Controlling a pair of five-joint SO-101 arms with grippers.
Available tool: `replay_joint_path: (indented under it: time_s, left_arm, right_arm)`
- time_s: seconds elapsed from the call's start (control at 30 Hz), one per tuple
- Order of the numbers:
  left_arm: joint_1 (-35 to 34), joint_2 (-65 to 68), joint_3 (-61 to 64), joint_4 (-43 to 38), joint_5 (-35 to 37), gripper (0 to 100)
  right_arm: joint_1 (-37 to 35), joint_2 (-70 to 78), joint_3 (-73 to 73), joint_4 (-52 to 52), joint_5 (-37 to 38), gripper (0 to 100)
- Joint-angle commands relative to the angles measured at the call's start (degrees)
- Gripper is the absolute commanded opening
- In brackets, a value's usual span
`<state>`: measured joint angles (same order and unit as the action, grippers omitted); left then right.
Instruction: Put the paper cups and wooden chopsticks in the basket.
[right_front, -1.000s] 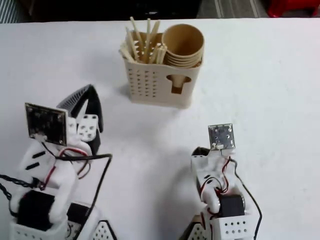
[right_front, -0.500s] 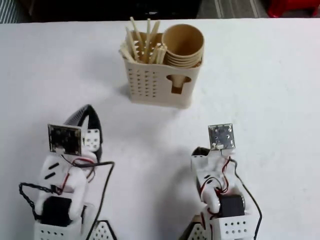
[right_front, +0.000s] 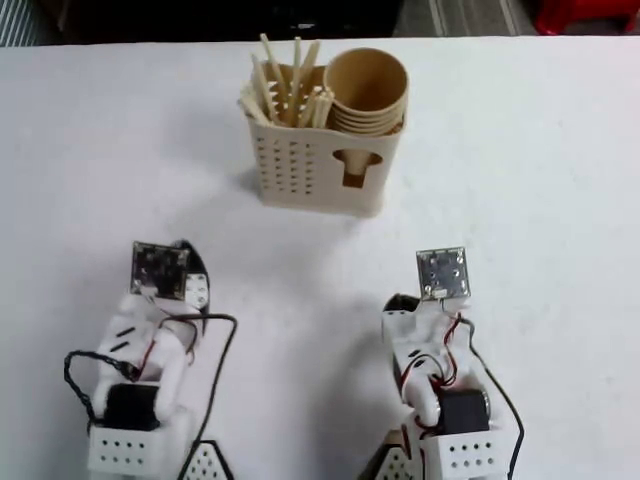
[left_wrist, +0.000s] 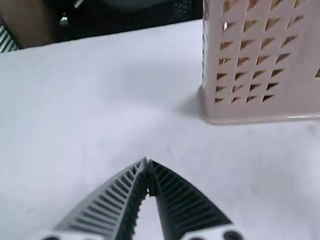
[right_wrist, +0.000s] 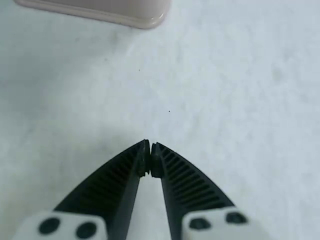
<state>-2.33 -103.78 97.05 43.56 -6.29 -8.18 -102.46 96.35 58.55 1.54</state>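
Observation:
A cream perforated basket (right_front: 300, 175) stands at the back middle of the white table. Inside it sit a stack of brown paper cups (right_front: 367, 90) on one side and several wooden chopsticks (right_front: 283, 85) standing upright on the other. My left gripper (left_wrist: 148, 170) is shut and empty, low over the table at the front left, with the basket (left_wrist: 260, 60) ahead of it. My right gripper (right_wrist: 149, 152) is shut and empty at the front right, with the basket's base (right_wrist: 100, 11) beyond its tips.
The left arm (right_front: 150, 340) and right arm (right_front: 435, 350) are folded back near the table's front edge. Dark floor and a red object (right_front: 585, 15) lie beyond the far edge.
The left arm has drawn back toward the front edge and folded down, its gripper coming lower and nearer its base. The right arm has stayed still.

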Motion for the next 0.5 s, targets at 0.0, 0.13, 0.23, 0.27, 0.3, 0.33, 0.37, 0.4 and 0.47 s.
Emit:
replay_joint_path:
  time_s: [0.0,0.13,0.23,0.27,0.3,0.33,0.37,0.4,0.47]
  left_arm:
    - [-2.77,-0.40,-0.09,-0.26,-0.44,2]
    - [-5.23,-0.40,-0.09,0.00,-0.44,2]
    - [-5.76,-0.40,-0.09,4.13,-0.44,2]
    - [-5.76,-0.40,-0.09,5.98,-0.44,2]
    - [-5.67,-0.40,-0.09,7.91,-0.44,2]
    - [-5.67,-0.40,-0.09,9.76,-0.44,2]
    - [-5.67,-0.40,-0.09,11.43,-0.26,2]
    - [-5.67,-0.40,-0.09,13.10,-0.18,2]
    - [-5.67,-0.40,-0.09,15.47,-0.35,2]
  right_arm:
    - [-0.13,-0.75,0.44,0.31,0.44,1.8]
    - [0.04,-0.66,0.44,1.80,0.44,1.8]
    - [0.22,-0.66,0.44,6.37,0.44,1.8]
    - [0.31,-0.66,0.44,7.78,0.44,1.8]
    - [0.31,-0.66,0.44,9.10,0.44,1.8]
    - [0.31,-0.66,0.44,10.42,0.44,1.8]
    - [0.31,-0.66,0.44,11.47,0.44,1.8]
    - [0.31,-0.66,0.44,12.35,0.44,1.8]
    - [0.31,-0.66,0.44,13.93,0.44,1.8]
